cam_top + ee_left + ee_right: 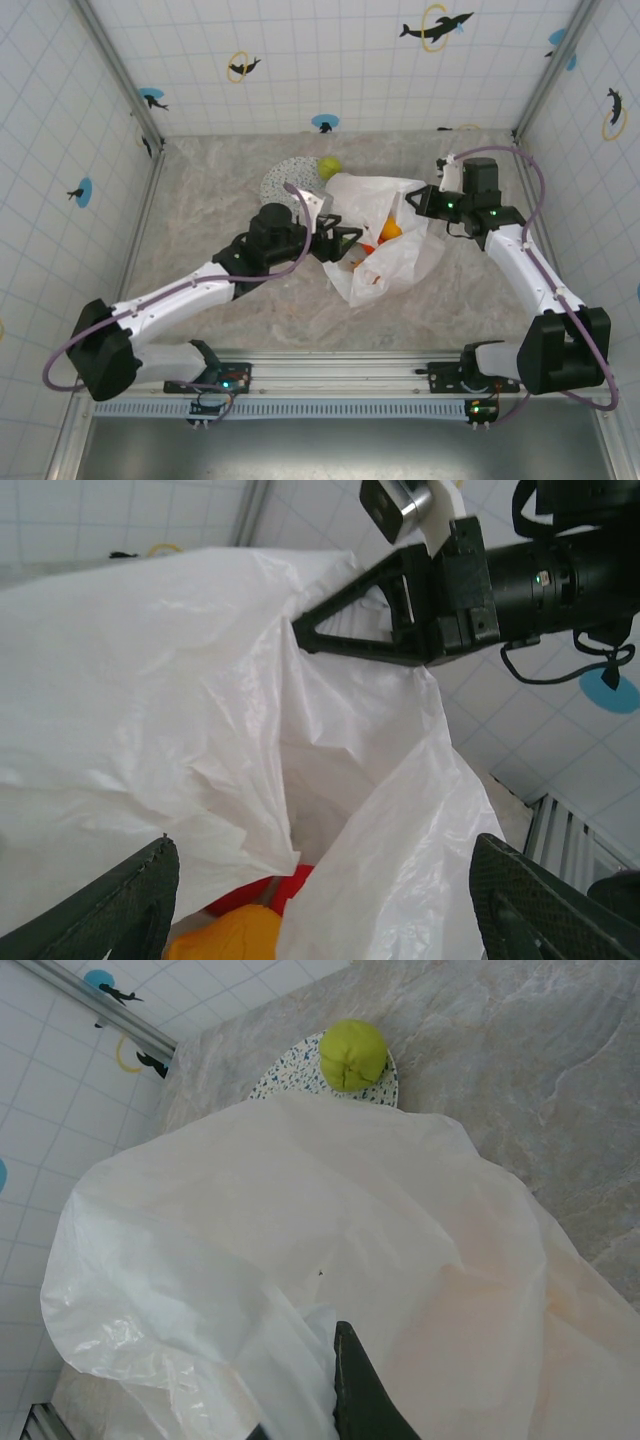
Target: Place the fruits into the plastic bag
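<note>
White, crinkled plastic lies ahead of both sets of jaws: one plastic bag (395, 262), slumped on the marbled surface (200, 200) between the two arms.

The left jaws stand wide open with nothing between them. In the left wrist view their two dark fingers (120, 905) sit at the bottom corners, and the bag's mouth gapes straight ahead of them. Just below and ahead of these jaws, inside the bag, lie two fruits: one red fruit (255, 898) and one yellow-orange fruit (215, 942), both cut off by the frame edge and by folds of plastic.

The right jaws are closed, pinching the bag's upper rim and holding it up. Their black tip shows in the left wrist view, pressed into a fold. In the right wrist view only one of their fingers (355, 1390) can be made out, and the bag (300, 1260) billows directly beyond it.

From above, an orange fruit (391, 230) shows in the bag's mouth between the two sets of jaws. A reddish blur glows through the plastic nearer the arms' bases; how many fruits make it up is not clear.

One green fruit (353, 1054) sits outside the bag, past its far edge from the right jaws, on the single speckled plate (285, 1078), which the bag partly hides.
</note>
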Action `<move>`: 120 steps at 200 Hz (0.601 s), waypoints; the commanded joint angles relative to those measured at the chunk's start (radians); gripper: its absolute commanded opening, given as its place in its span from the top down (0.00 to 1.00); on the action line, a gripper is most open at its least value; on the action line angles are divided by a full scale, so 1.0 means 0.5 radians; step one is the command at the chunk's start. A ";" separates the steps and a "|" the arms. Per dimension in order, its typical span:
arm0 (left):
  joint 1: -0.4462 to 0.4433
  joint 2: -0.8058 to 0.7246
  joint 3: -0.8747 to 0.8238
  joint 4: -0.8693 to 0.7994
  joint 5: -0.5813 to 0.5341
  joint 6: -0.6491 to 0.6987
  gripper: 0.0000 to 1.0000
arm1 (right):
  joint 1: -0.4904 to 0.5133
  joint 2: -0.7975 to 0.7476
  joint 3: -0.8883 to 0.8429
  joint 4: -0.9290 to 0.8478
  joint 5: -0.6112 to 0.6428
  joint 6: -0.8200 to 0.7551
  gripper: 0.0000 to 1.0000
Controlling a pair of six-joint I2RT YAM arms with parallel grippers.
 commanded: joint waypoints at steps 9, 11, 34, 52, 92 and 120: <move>0.154 -0.156 -0.095 -0.024 -0.152 -0.064 0.21 | -0.049 0.004 0.002 -0.033 0.033 -0.057 1.00; 0.171 -0.161 -0.097 -0.030 -0.161 -0.070 0.21 | -0.053 0.002 0.002 -0.037 0.036 -0.058 1.00; 0.364 -0.136 -0.092 -0.085 -0.240 -0.152 0.20 | -0.123 -0.019 -0.004 -0.071 0.065 -0.090 1.00; 0.500 -0.052 -0.068 -0.102 -0.268 -0.187 0.19 | -0.196 -0.032 -0.008 -0.097 0.062 -0.103 1.00; 0.661 0.354 0.141 -0.162 -0.376 -0.137 0.17 | -0.290 -0.069 -0.015 -0.093 0.039 -0.091 1.00; 0.688 0.733 0.413 -0.204 -0.439 -0.037 0.14 | -0.278 -0.070 -0.046 -0.070 -0.003 -0.072 1.00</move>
